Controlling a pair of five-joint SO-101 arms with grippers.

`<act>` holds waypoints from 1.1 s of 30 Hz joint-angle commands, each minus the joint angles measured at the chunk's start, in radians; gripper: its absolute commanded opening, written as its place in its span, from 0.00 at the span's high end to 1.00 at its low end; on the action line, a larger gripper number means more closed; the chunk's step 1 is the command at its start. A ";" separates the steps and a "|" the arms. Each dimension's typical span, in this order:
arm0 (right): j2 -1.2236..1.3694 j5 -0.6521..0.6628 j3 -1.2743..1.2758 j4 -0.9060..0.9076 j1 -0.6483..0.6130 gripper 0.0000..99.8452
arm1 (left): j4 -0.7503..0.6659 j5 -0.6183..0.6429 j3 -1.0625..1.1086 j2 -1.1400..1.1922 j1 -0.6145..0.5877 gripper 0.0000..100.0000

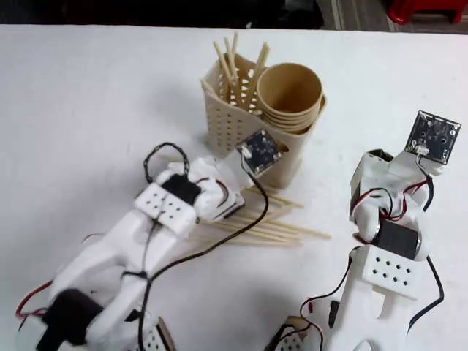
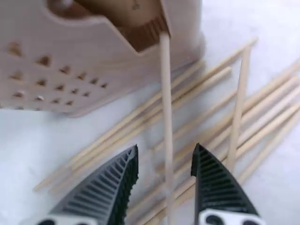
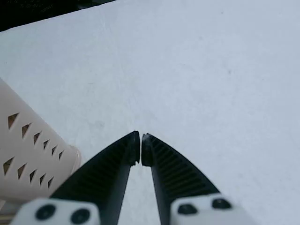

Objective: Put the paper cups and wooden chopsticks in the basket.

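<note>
The beige basket (image 1: 227, 128), with small holes in its walls, stands on the white table (image 1: 80, 102) at 12 o'clock from the centre. A stack of paper cups (image 1: 290, 91) sits inside it, with several upright chopsticks (image 1: 232, 62) beside them. The loose chopsticks (image 1: 281, 228) lie flat at 6 o'clock of the basket. The left wrist view adds the left gripper (image 2: 164, 164), jaws apart, with one chopstick (image 2: 165, 108) between them, perhaps not touching. The right wrist view shows the right gripper (image 3: 140, 149) with its tips pressed together, over the table near the basket wall.
</note>
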 commanded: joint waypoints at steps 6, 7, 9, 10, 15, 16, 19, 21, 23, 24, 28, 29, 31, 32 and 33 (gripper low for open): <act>-0.001 0.012 -0.006 -0.019 0.007 0.98 | -0.031 0.018 -0.104 0.228 0.015 0.82; -0.001 0.012 -0.006 -0.019 0.008 0.98 | -0.031 0.017 -0.106 0.226 0.015 0.84; -0.001 0.012 -0.006 -0.019 0.008 0.98 | -0.031 0.015 -0.109 0.209 0.015 0.89; -0.001 0.012 -0.006 -0.019 0.008 0.98 | -0.031 0.015 -0.104 0.194 0.015 0.91; -0.001 0.012 -0.006 -0.019 0.008 0.98 | 0.031 0.014 -0.086 0.081 0.015 0.96; -0.001 0.012 -0.006 -0.019 0.008 0.98 | 0.048 0.012 -0.078 0.051 0.015 0.98; -0.001 0.012 -0.006 -0.019 0.008 0.98 | 0.094 0.012 -0.052 -0.035 0.015 0.98; -0.001 0.012 -0.006 -0.019 0.008 0.98 | 0.124 0.012 -0.032 -0.091 0.015 0.98; -0.001 0.012 -0.006 -0.019 0.008 0.98 | 0.160 0.012 -0.021 -0.140 0.015 0.98; -0.001 0.012 -0.006 -0.019 0.008 0.98 | 0.180 0.012 -0.018 -0.165 0.015 0.98; -0.001 0.012 -0.006 -0.019 0.008 0.98 | 0.290 0.002 -0.035 -0.271 0.015 0.98; -0.001 0.012 -0.006 -0.019 0.008 0.98 | 0.313 -0.017 -0.044 -0.303 0.015 0.98; -0.001 0.012 -0.006 -0.019 0.008 0.98 | 0.342 -0.031 -0.066 -0.366 0.015 0.98; -0.001 0.012 -0.006 -0.019 0.007 0.98 | 0.347 -0.029 -0.083 -0.398 0.013 0.98; -0.001 0.012 -0.006 -0.019 0.007 0.98 | 0.347 -0.029 -0.098 -0.427 0.013 0.98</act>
